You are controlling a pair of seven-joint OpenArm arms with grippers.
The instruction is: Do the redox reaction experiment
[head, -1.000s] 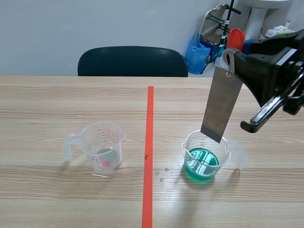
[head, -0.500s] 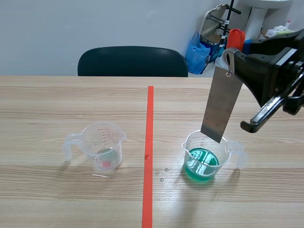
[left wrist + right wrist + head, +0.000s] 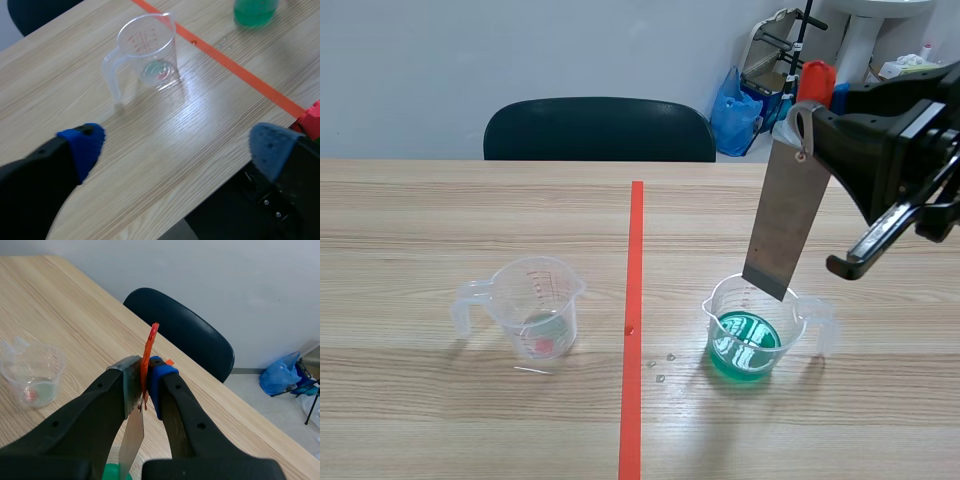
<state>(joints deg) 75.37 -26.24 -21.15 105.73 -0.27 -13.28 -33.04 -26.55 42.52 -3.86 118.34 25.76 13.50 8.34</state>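
A clear beaker of green liquid [image 3: 750, 335] stands right of the red tape line. My right gripper [image 3: 808, 135] is shut on the top of a grey metal strip [image 3: 783, 220], which hangs tilted over that beaker with its lower end at the rim, above the liquid. In the right wrist view the strip [image 3: 131, 437] drops from between the gripper's [image 3: 142, 377] pads. A second clear beaker [image 3: 533, 305] with a little pale liquid and a red speck stands left of the line. My left gripper [image 3: 175, 145] is open, held above the table short of this beaker [image 3: 148, 50].
Small droplets [image 3: 660, 368] lie on the wooden table between the tape line and the green beaker. A dark chair [image 3: 600, 130] stands at the far table edge. Bags and clutter [image 3: 733, 110] sit on the floor beyond.
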